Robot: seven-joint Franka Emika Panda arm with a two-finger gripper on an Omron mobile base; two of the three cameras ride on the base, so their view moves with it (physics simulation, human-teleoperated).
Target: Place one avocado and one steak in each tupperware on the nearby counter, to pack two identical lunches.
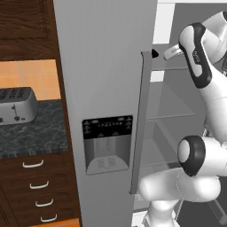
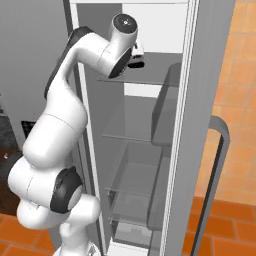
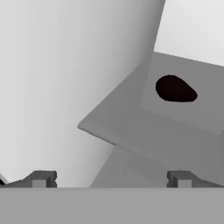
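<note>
A dark, pear-shaped avocado (image 3: 176, 89) lies on a grey fridge shelf (image 3: 131, 131), ahead of my gripper (image 3: 111, 178) and up to the right in the hand view. The two fingertips (image 3: 41, 178) stand wide apart with nothing between them, so the gripper is open and well short of the avocado. From the base, the gripper (image 2: 136, 56) reaches into the upper part of the open fridge at shelf height. The counter (image 1: 31, 128) is the dark speckled worktop left of the fridge. The steak and the tupperware are out of view.
A silver toaster (image 1: 17, 105) stands on the counter, over drawers with silver handles (image 1: 33, 164). The closed fridge door with its dispenser panel (image 1: 107, 144) is left of the arm. Glass shelves (image 2: 135, 140) and the open door with its handle (image 2: 212, 185) bound the compartment.
</note>
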